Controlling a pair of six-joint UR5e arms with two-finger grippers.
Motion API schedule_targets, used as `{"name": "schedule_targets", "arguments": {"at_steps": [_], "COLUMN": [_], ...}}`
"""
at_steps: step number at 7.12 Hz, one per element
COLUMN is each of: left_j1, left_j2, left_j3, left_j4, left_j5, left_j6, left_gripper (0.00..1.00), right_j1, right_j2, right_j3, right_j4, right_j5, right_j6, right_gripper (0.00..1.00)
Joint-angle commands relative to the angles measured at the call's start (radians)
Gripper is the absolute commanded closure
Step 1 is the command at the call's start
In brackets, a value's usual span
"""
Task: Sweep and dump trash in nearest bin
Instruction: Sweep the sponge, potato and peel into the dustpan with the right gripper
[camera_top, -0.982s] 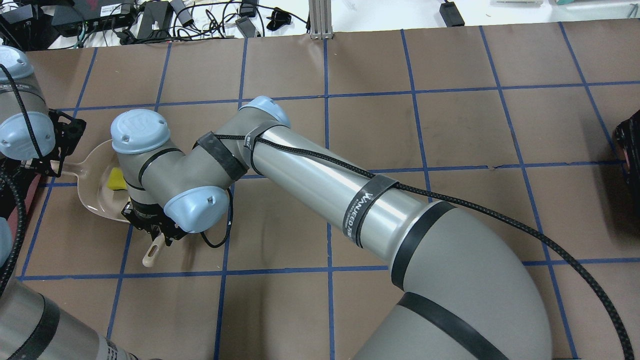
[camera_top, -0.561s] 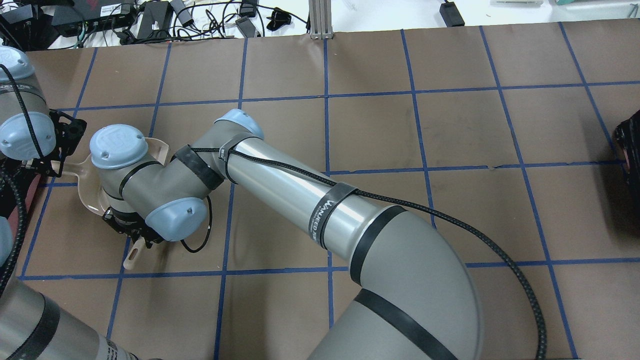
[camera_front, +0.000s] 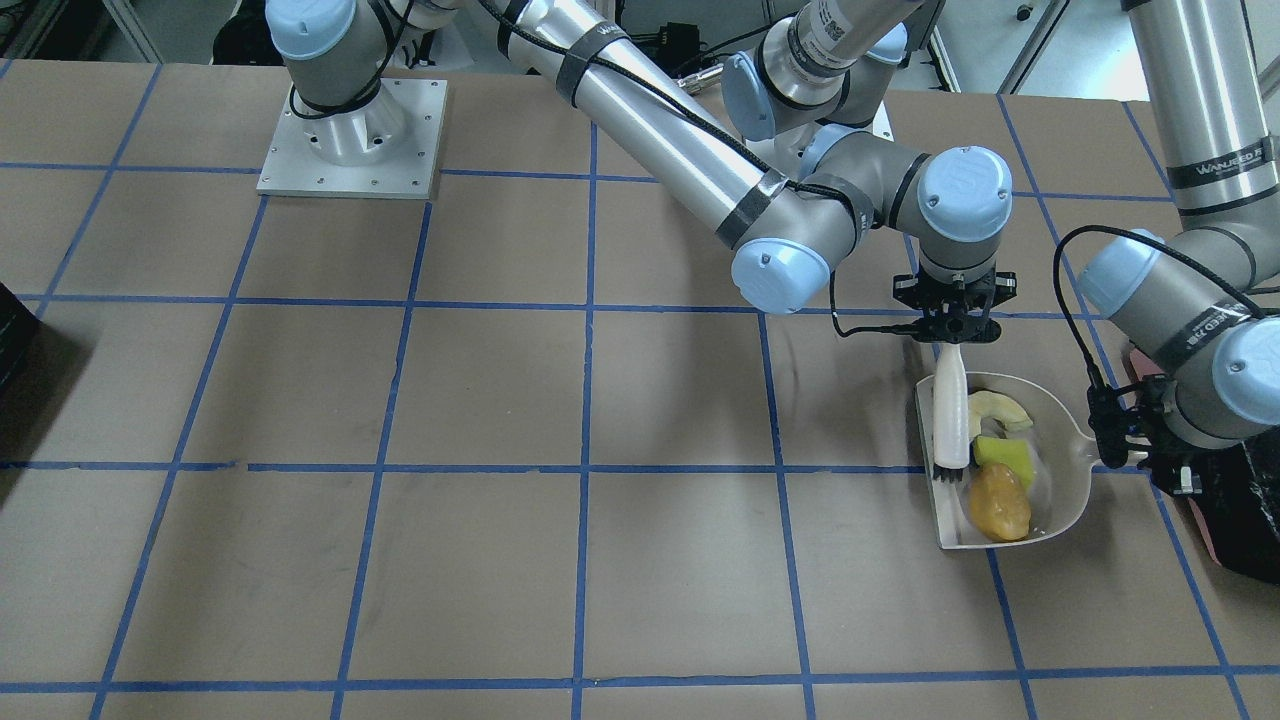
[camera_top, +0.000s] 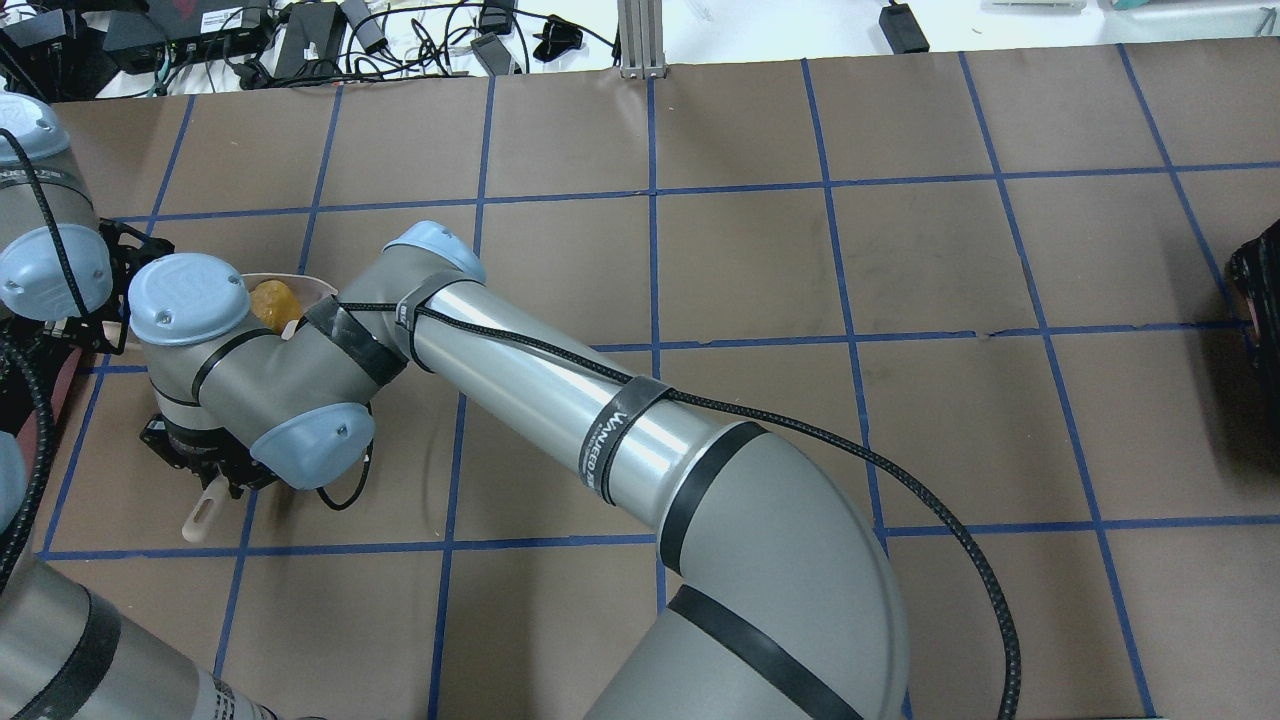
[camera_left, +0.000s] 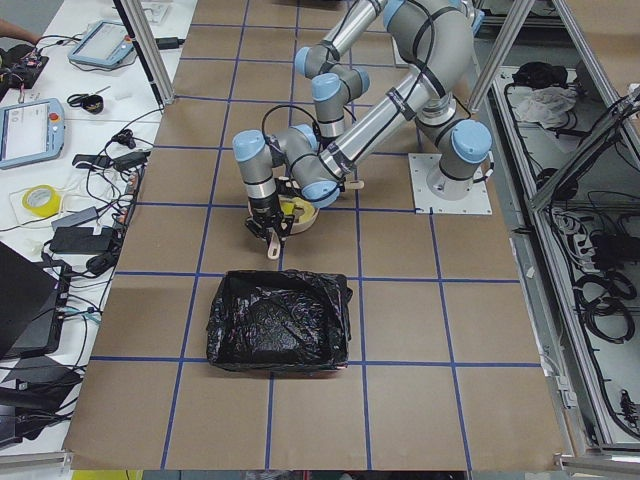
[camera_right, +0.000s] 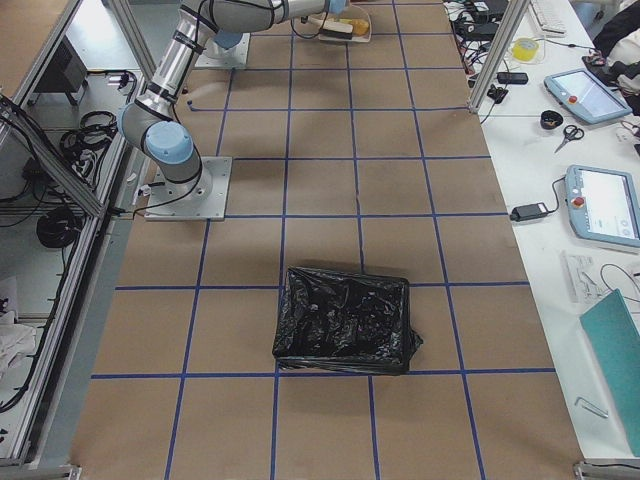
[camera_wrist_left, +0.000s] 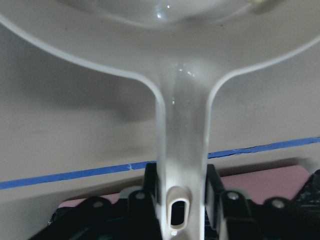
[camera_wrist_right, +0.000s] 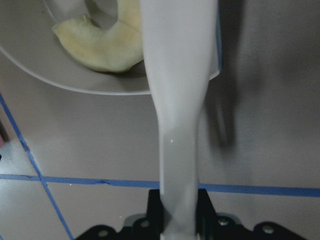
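The sweeping looks finished, so the job now is lifting the brush away without flicking anything back out. The right fingers (camera_wrist_right: 153, 210) are pinching the brush (camera_front: 950, 420) by its handle. The brush is lying across the open mouth of the dustpan (camera_front: 1062, 478), bristles down just inside that edge. The left fingers (camera_wrist_left: 212, 185) are clamping the dustpan's handle at its far end, opposite the mouth, and that end is raised above the tabletop (camera_front: 600, 400).

To do this well, the brush should be rising straight up off the mouth, not dragging outward, because the bristles are sitting close to the potato lump (camera_front: 1000, 512). That lump is round and looks likely to roll. The pan should be tipping back toward its handle before it leaves the tabletop, so the load slides to the rear wall.

All the trash is inside the dustpan. The peel (camera_front: 1000, 408) is lying at the end of the pan nearest the robot. The sponge cube (camera_front: 1005, 455) is sitting in the middle, touching or nearly touching the lump. The lump is at the end farthest from the robot, near the mouth.

The bin (camera_left: 280, 356) is standing just beyond the dustpan's handle end, right behind the left fingers. Only its crinkled black bag is showing inside, with no trash that I can make out. A second bagged container (camera_right: 345, 355) is sitting well apart from the dustpan, at the other end of the tabletop, so the one by the handle is the nearer choice.
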Motion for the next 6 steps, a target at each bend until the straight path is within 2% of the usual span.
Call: {"name": "schedule_targets", "arguments": {"at_steps": [1,2,6], "left_j1": [0.0,0.0,0.0], "left_j2": [0.0,0.0,0.004], "left_j3": [0.0,0.0,0.002], "left_j4": [0.003,0.003,0.007], "left_j5": [-0.001,-0.002,-0.006], "left_j6": [0.001,-0.001,-0.001], "left_gripper": [1.0,1.0,1.0], "right_j1": [0.001,0.002,-0.048], "right_j2": [0.017,-0.002,-0.117], "right_j3": [-0.026,-0.018,0.028], "right_j4": [-0.042,-0.021,0.21], "right_j5": [0.029,0.007,-0.057], "right_j6": [0.003,-0.003,-0.091], "right_gripper": [1.0,1.0,1.0]}}
